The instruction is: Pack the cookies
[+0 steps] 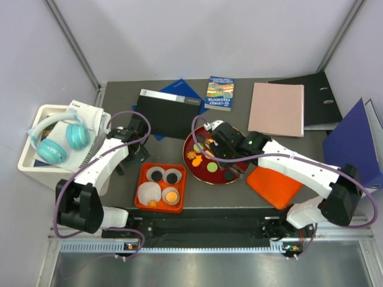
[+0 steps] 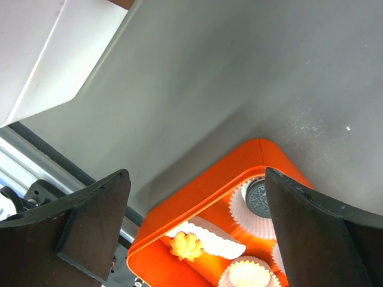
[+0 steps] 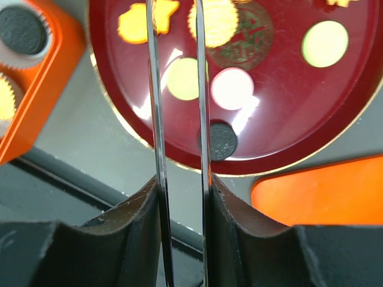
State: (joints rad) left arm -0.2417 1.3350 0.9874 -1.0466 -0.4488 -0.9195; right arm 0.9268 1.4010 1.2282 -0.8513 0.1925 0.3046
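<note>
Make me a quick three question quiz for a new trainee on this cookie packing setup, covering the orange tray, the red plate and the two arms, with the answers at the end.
1. In the orange tray, how many black cookies sit in paper cups?
2. True or false: the left tool is wide open and holds nothing.
3. The right tool is above: A the orange tray, B the red plate, C an empty paper cup.
Key: 1 two; 2 true; 3 B.
</note>
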